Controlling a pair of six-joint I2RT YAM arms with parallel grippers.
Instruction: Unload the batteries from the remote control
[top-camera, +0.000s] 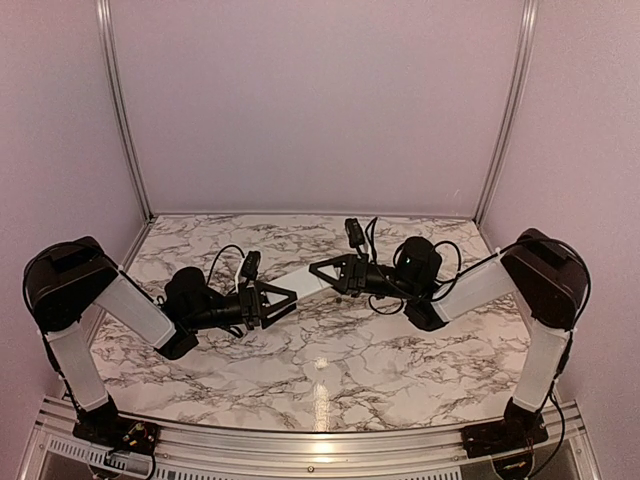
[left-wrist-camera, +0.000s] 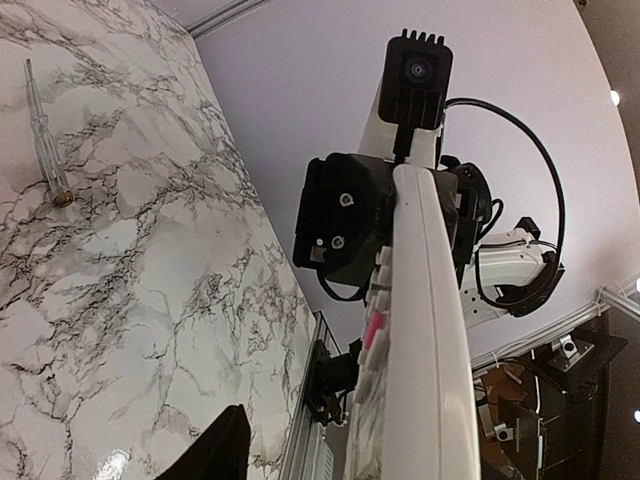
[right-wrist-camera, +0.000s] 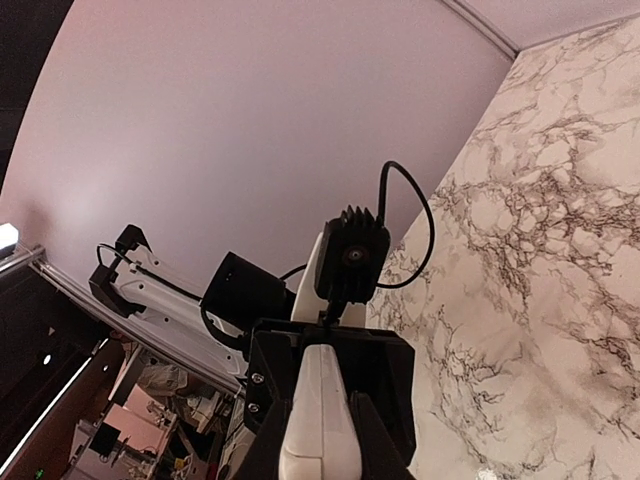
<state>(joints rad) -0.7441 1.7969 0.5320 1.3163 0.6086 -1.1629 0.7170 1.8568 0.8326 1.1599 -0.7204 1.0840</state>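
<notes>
White remote (top-camera: 310, 281) hangs above the desk's (top-camera: 400, 370) middle: right end effector (top-camera: 320, 271) clamps it braced for me, left end effector (top-camera: 290, 296) half-open astride its end.

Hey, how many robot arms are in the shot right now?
2. The left arm comes in from the left side of the table, the right arm from the right, both pointing toward the white remote control between them. No others seem hidden.
</notes>
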